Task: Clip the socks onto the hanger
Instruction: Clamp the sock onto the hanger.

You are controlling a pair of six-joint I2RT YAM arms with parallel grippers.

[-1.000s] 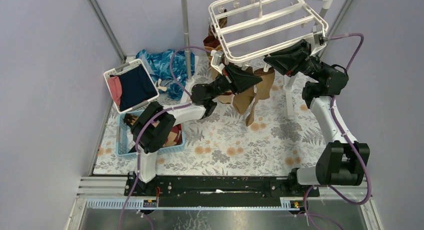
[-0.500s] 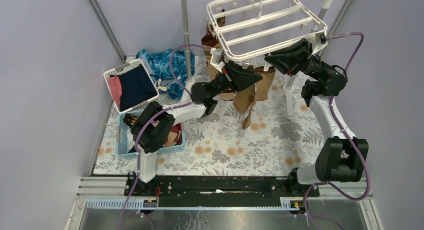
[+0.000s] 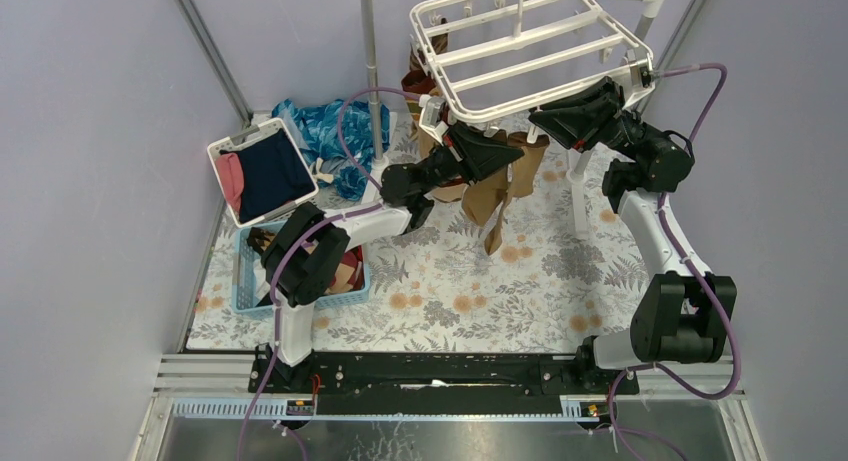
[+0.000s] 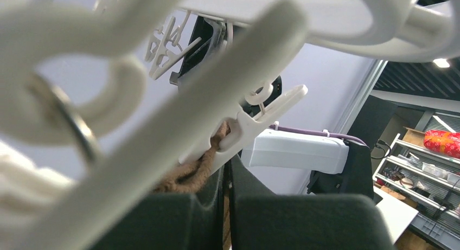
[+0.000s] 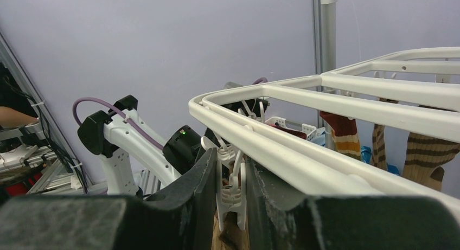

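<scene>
White plastic hanger (image 5: 304, 152) hangs above the flowered bench (image 3: 450, 281). Under its near rim the left pincer (image 4: 227, 201) is clenched on the top of a tan sock (image 3: 490, 196), holding it against a dangling peg while the rest droops toward the bench. The right pincer (image 5: 230, 166) squeezes a white clip (image 5: 232, 204) between its fingers. Striped socks (image 5: 423, 152) hang from the hanger's far side.

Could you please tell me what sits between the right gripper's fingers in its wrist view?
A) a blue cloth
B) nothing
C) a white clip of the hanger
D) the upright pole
C: in the right wrist view, a white clip hanging from the frame of the hanger fills the gap between the dark fingers of the right gripper.
</scene>
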